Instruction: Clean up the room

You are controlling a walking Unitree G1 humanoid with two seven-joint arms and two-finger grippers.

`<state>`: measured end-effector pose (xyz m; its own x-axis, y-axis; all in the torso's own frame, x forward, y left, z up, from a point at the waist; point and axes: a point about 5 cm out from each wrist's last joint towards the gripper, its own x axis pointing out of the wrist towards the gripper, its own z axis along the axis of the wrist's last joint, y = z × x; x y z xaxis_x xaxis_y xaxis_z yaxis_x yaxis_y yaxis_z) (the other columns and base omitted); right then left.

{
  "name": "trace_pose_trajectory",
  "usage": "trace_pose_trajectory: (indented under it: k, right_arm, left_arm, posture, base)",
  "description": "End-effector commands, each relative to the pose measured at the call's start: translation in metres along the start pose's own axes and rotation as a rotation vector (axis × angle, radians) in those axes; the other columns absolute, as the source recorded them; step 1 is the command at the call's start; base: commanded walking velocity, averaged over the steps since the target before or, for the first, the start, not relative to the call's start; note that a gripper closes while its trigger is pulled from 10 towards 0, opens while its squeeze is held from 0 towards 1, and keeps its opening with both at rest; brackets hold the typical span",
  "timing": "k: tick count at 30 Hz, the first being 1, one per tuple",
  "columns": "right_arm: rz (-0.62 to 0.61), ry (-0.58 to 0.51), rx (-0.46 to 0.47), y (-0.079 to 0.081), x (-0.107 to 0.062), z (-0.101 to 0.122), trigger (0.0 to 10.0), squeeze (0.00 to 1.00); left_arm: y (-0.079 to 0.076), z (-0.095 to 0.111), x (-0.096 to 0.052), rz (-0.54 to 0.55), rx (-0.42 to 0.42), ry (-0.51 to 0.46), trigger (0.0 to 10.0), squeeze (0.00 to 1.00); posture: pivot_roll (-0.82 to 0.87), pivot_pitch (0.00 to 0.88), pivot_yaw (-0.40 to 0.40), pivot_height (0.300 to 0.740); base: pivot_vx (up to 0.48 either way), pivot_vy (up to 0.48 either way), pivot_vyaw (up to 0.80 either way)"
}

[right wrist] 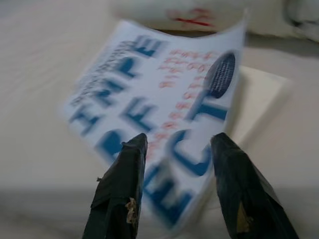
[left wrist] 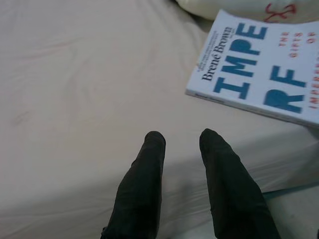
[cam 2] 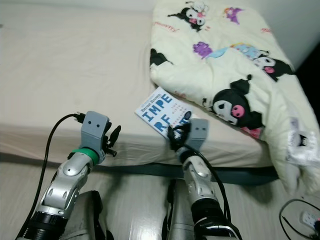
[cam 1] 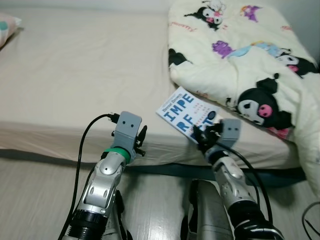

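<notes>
The right gripper, black fingers apart, straddles the near corner of the white paperback book with blue block lettering, which lies on the beige bed sheet just beside the cartoon-printed cream quilt. Its front cover is curling upward. Best slide one finger beneath the whole book before pinching. The left gripper, fingers also apart, hovers left of the book.

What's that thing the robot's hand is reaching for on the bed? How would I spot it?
Start at the wide bed with a beige sheet, then find the cream quilt printed with black cartoon characters bunched on its right side. By the quilt's lower edge, near the mattress edge, lies a white paperback book with big blue letters, before the open right gripper: the only flat, printed thing there.
</notes>
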<state>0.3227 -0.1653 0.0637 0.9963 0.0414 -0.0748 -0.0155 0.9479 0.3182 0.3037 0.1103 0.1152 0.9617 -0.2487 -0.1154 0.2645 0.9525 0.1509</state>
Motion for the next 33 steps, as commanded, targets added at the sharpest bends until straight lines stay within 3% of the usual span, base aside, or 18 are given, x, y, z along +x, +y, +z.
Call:
trace_pose_trajectory:
  k: [1, 2, 3, 5, 8, 10, 16, 22, 33]
  right_arm:
    - [-0.109, 0.001, 0.068, -0.012, -0.002, -0.004, 10.0, 0.0]
    - [-0.109, 0.001, 0.068, -0.012, -0.002, -0.004, 10.0, 0.0]
    - [-0.161, 0.006, 0.138, -0.017, -0.005, -0.008, 10.0, 0.0]
    - [-0.161, 0.006, 0.138, -0.017, -0.005, -0.008, 10.0, 0.0]
    - [-0.209, 0.027, 0.259, -0.023, -0.011, -0.02, 10.0, 0.0]
    - [-0.206, 0.028, 0.275, -0.023, -0.012, -0.022, 10.0, 0.0]
    - [-0.111, 0.031, 0.399, -0.021, -0.008, -0.023, 10.0, 0.0]
    - [-0.054, 0.059, 0.46, -0.017, -0.005, -0.024, 10.0, 0.0]
    - [0.175, 0.105, 0.616, 0.01, 0.008, -0.021, 10.0, 0.0]
  left_arm:
    - [-0.002, 0.001, 0.001, -0.016, 0.011, 0.006, 10.0, 0.0]
    - [-0.002, 0.001, 0.001, -0.016, 0.011, 0.006, 10.0, 0.0]
    - [-0.002, 0.003, 0.003, -0.022, 0.019, 0.001, 10.0, 0.0]
    - [-0.002, 0.003, 0.003, -0.022, 0.019, 0.001, 10.0, 0.0]
    - [-0.001, 0.007, 0.004, -0.031, 0.03, -0.002, 10.0, 0.0]
    - [-0.001, 0.007, 0.003, -0.031, 0.031, -0.002, 10.0, 0.0]
    - [0.001, 0.005, -0.001, -0.033, 0.037, 0.007, 10.0, 0.0]
    - [0.002, 0.005, -0.004, -0.036, 0.041, 0.012, 10.0, 0.0]
    - [0.004, 0.002, -0.015, -0.032, 0.053, 0.038, 10.0, 0.0]
  posture:
    - [0.03, 0.096, 0.064, 0.536]
    - [0.03, 0.096, 0.064, 0.536]
    - [0.03, 0.101, 0.071, 0.536]
    - [0.03, 0.101, 0.071, 0.536]
    - [0.04, 0.11, 0.077, 0.536]
    - [0.04, 0.111, 0.076, 0.536]
    - [0.05, 0.121, 0.089, 0.536]
    - [0.07, 0.129, 0.097, 0.536]
    - [0.12, 0.162, 0.108, 0.536]
  base:
    - [0.0, 0.0, 0.0]
    - [0.0, 0.0, 0.0]
    - [0.0, 0.0, 0.0]
    - [0.0, 0.0, 0.0]
    - [0.0, 0.0, 0.0]
    - [0.0, 0.0, 0.0]
    - [0.0, 0.0, 0.0]
    - [0.0, 0.0, 0.0]
    - [0.0, 0.0, 0.0]
